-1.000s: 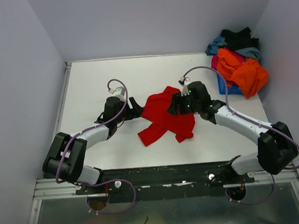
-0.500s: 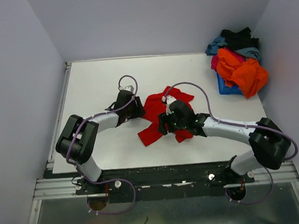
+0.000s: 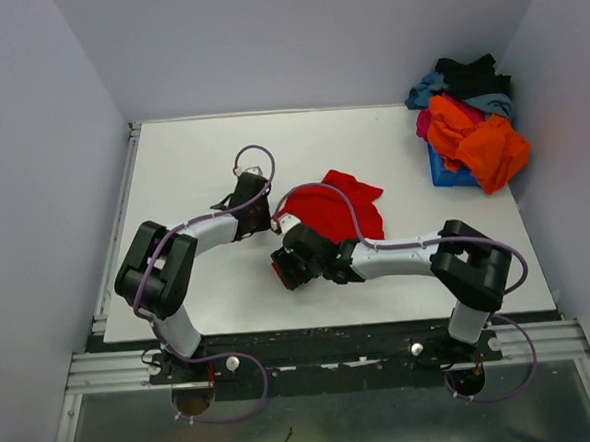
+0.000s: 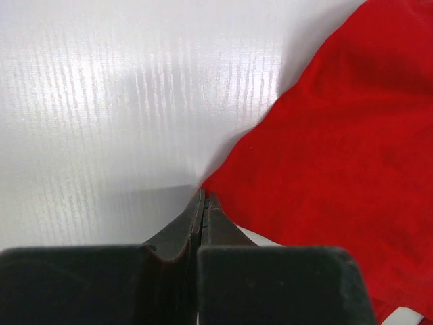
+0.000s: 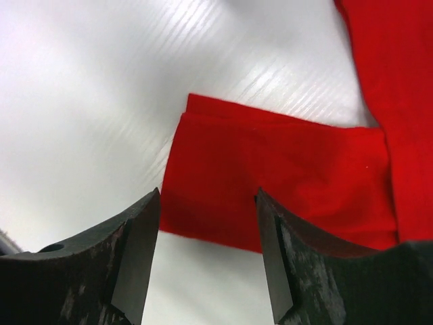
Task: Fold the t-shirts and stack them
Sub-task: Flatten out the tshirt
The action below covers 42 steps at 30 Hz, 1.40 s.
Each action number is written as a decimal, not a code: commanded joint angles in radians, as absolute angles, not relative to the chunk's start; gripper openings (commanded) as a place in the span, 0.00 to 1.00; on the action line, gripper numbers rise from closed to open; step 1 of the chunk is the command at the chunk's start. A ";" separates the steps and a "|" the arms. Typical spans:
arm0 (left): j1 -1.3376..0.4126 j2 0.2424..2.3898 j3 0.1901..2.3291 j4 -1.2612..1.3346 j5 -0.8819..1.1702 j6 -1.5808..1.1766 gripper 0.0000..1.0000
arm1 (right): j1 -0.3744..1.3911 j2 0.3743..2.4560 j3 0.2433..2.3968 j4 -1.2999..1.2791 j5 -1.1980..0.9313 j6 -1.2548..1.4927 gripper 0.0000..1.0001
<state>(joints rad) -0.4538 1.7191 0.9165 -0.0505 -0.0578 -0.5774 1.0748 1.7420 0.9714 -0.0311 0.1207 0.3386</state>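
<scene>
One red t-shirt (image 3: 339, 206) under work. Left gripper (image 4: 203, 202): fingers pressed together at its edge. Right gripper (image 5: 206, 203): spread above its folded flap; I judge lower, pinch both layers.

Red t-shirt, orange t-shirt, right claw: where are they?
red t-shirt (image 3: 324, 211): top external view, middle of its spread cloth.
orange t-shirt (image 3: 480, 139): top external view, middle of its crumpled cloth.
right claw (image 5: 206, 196): right wrist view, gap between its open fingers.
</scene>
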 commanded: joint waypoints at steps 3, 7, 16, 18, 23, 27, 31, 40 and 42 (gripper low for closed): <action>-0.457 1.643 0.977 -0.155 -0.153 -0.549 0.00 | 1.095 1.802 1.005 -0.057 0.219 0.330 0.57; -0.451 1.621 1.048 -0.207 -0.184 -0.540 0.00 | 1.100 1.747 0.933 -0.080 0.280 0.363 0.08; -0.459 1.629 1.037 -0.213 -0.069 -0.572 0.69 | 1.100 1.491 0.864 -0.186 0.367 0.354 0.01; -0.475 1.655 1.014 -0.207 -0.074 -0.586 0.71 | 1.100 1.483 0.861 -0.189 0.357 0.363 0.01; -0.488 1.726 1.005 -0.201 -0.124 -0.598 0.70 | 1.100 1.454 0.833 -0.178 0.330 0.377 0.01; -0.489 1.782 1.054 -0.225 -0.155 -0.592 0.63 | 1.100 1.433 0.807 -0.164 0.310 0.390 0.01; -0.492 1.842 1.092 -0.241 -0.150 -0.595 0.49 | 1.100 1.396 0.778 -0.161 0.313 0.411 0.01; -0.486 1.760 1.115 -0.235 -0.155 -0.600 0.00 | 1.098 1.295 0.778 -0.297 0.458 0.454 0.01; -0.459 1.734 1.196 -0.285 -0.135 -0.586 0.00 | 1.085 1.267 0.788 -0.333 0.480 0.466 0.01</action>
<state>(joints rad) -0.4934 1.8164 1.0874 -0.2096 -0.1390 -0.5980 1.0931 1.3190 0.7704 -0.2207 0.3779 0.4229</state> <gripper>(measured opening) 0.006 0.013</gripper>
